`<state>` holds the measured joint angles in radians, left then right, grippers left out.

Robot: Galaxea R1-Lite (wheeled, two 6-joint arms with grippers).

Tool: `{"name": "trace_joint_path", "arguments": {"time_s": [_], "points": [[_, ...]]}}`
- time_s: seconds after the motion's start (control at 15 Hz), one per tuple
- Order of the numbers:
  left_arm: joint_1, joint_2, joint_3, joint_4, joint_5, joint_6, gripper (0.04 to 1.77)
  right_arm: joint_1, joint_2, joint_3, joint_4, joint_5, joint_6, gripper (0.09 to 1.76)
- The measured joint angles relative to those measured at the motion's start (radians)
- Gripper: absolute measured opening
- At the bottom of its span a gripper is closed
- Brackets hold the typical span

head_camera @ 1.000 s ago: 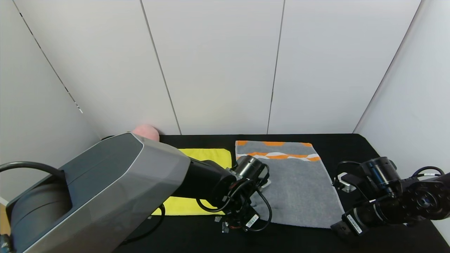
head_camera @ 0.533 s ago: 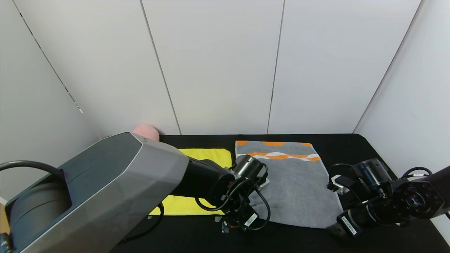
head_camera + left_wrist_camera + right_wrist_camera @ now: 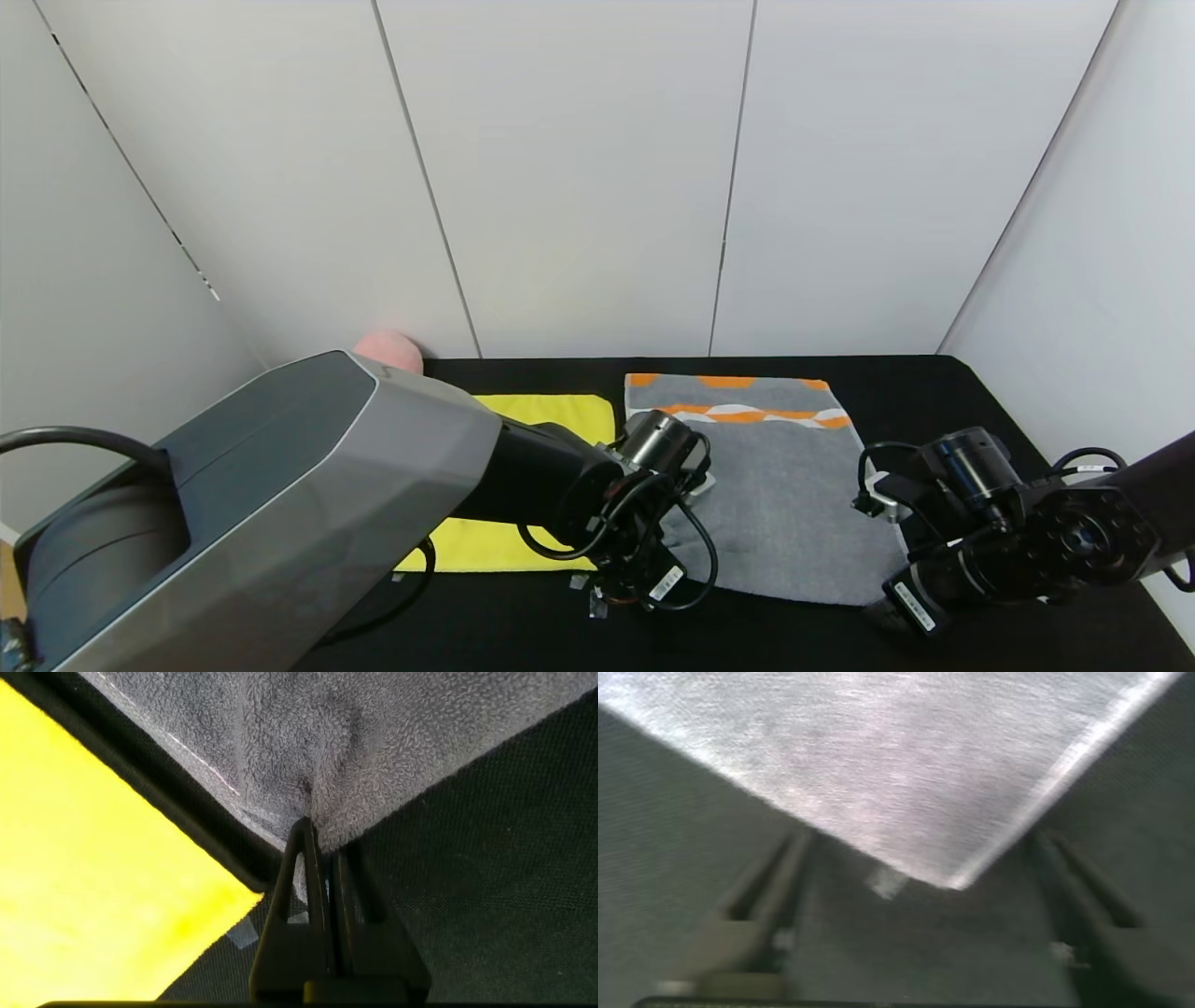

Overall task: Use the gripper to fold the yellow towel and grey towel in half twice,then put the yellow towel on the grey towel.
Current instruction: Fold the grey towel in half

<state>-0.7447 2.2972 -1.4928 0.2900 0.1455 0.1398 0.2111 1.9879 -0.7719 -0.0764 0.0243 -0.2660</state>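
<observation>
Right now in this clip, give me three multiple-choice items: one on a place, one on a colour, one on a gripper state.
1. Where does the yellow towel lie relative to the grey towel?
A. on top of it
B. beside it, on the robot's left
C. under it

2. What colour is the patterned band at the grey towel's far end?
A. orange and white
B. blue
C. green

3. What is the left gripper doing?
A. hanging open above the table
B. holding the yellow towel
C. shut on the grey towel's near corner

Answers: B, the head view shows them side by side; A, orange and white waves show; C, the left wrist view shows cloth bunched at closed fingertips.
</observation>
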Motion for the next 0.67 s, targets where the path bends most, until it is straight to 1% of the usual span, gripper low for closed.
{"name": "trace_joint_path", "arguments": {"time_s": [0.13,0.2,0.4,0.47,0.53,0.67], "points": [[0.001,0.0,0.0,0.0,0.0,0.0,0.12,0.002,0.006,-0.004,-0.001,-0.005,0.0,1.15],[0.001,0.0,0.0,0.0,0.0,0.0,0.12,0.001,0.007,-0.005,-0.005,-0.007,0.001,1.04],[0.001,0.0,0.001,0.001,0.0,0.001,0.12,-0.002,0.009,-0.007,-0.009,-0.011,0.002,0.76],[0.001,0.0,0.001,0.001,0.0,0.001,0.12,-0.003,0.009,-0.009,-0.009,-0.013,0.002,0.38],[0.0,0.0,0.002,0.001,0.0,0.001,0.12,-0.003,0.008,-0.009,-0.007,-0.014,0.003,0.13],[0.001,0.0,0.001,0.001,0.0,0.001,0.12,-0.004,0.005,-0.007,-0.005,-0.014,0.003,0.13]]}}
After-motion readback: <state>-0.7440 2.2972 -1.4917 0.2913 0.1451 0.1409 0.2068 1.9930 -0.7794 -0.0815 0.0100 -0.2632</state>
